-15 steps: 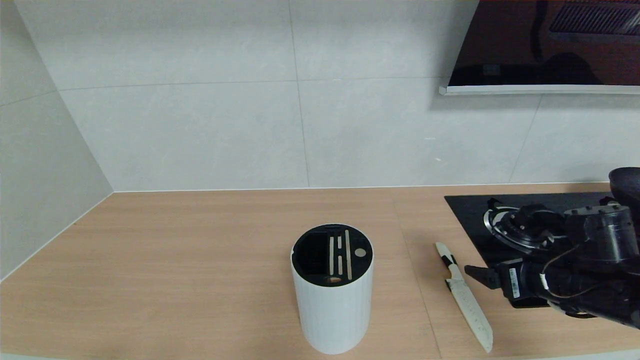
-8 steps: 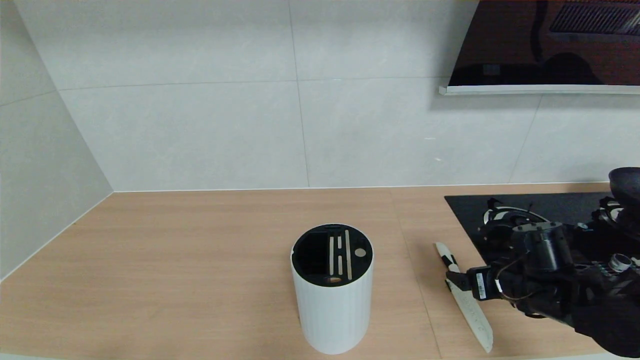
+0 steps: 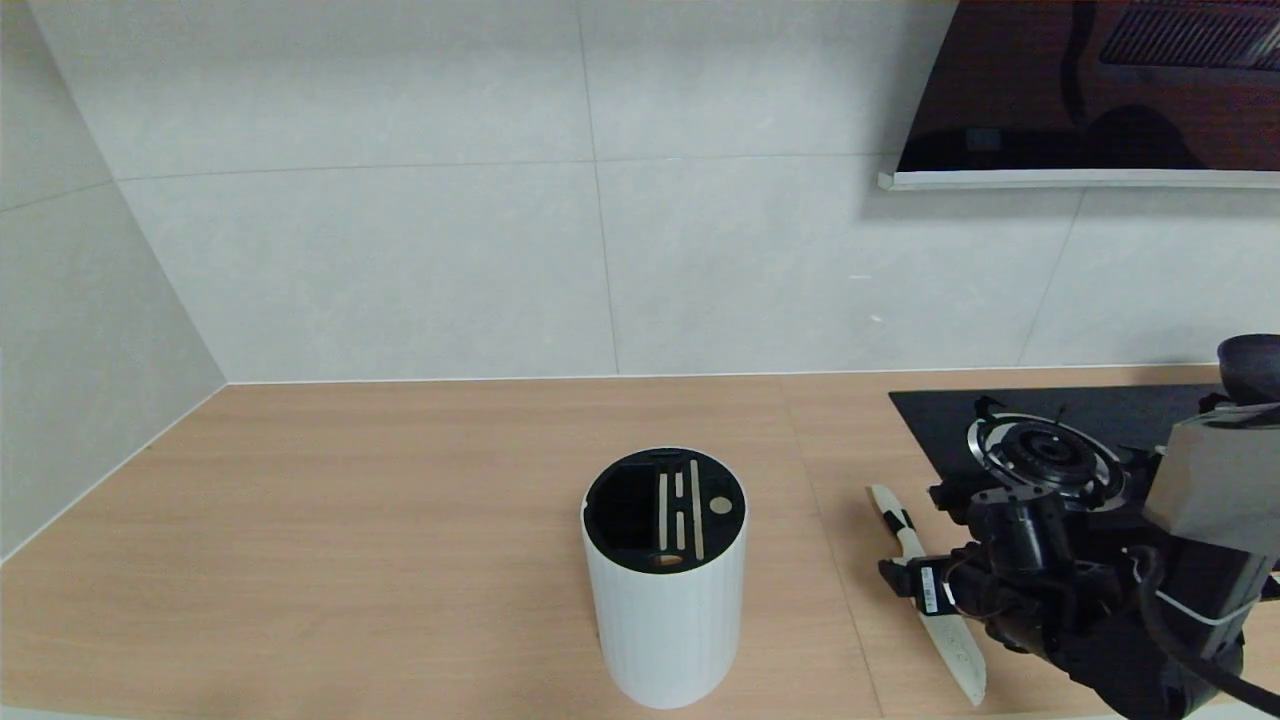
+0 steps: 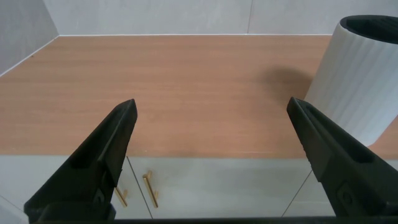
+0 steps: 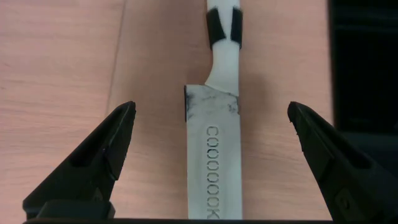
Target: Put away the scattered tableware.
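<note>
A white knife (image 3: 925, 592) with a black-banded handle lies flat on the wooden counter, between the holder and the hob. In the right wrist view the knife (image 5: 217, 146) lies lengthwise between the two spread fingers, blade heel in the middle. My right gripper (image 5: 211, 149) is open and hangs just above the blade; in the head view my right gripper (image 3: 925, 590) sits over the knife's middle. A white ribbed cylindrical knife holder (image 3: 666, 577) with a black slotted top stands to the left. My left gripper (image 4: 214, 155) is open, off the counter's front edge, with the holder (image 4: 354, 81) beside it.
A black gas hob (image 3: 1040, 450) with a metal burner ring lies right of the knife. A dark range hood (image 3: 1090, 95) hangs on the tiled wall above. The wooden counter (image 3: 400, 500) runs left to the corner wall. Cabinet fronts with gold handles (image 4: 149, 190) are below the edge.
My right arm has swung left and down, bringing its gripper from beside the knife to directly over the blade. Knife and holder have not moved.
</note>
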Available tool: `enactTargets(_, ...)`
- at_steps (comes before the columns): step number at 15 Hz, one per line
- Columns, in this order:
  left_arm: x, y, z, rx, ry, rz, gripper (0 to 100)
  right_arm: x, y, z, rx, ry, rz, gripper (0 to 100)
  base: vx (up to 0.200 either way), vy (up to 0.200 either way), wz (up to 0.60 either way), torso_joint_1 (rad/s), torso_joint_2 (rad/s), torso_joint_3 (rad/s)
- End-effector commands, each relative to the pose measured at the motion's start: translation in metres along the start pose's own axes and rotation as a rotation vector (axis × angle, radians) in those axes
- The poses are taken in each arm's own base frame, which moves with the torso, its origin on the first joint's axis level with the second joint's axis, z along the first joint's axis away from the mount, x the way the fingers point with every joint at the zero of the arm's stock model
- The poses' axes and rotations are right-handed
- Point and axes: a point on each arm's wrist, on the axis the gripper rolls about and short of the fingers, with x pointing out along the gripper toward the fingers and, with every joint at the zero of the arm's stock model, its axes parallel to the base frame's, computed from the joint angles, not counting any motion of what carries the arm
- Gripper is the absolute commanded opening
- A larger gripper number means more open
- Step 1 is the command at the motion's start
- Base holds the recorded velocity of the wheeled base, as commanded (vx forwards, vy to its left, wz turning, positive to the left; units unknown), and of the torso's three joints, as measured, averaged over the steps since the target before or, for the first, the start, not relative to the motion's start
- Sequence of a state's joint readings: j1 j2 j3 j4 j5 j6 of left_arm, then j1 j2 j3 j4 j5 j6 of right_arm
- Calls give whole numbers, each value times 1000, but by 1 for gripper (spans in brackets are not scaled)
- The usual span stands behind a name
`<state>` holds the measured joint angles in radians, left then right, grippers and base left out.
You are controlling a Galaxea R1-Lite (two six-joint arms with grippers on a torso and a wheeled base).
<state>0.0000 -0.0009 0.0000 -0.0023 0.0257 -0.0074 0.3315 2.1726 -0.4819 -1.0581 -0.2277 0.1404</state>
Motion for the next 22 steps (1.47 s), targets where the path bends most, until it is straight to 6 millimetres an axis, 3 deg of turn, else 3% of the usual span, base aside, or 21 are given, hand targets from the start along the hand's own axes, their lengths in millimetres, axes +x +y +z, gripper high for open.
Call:
enactTargets(1, 0, 0, 0, 0, 0, 0, 100, 9, -2, -10, -2, 32, -10, 100, 0, 0, 0, 0, 0, 0)
enactTargets(22, 0, 0, 0, 0, 0, 0, 100, 32, 1, -18, 2, 6, -12, 100, 0, 0, 0, 0, 0, 0)
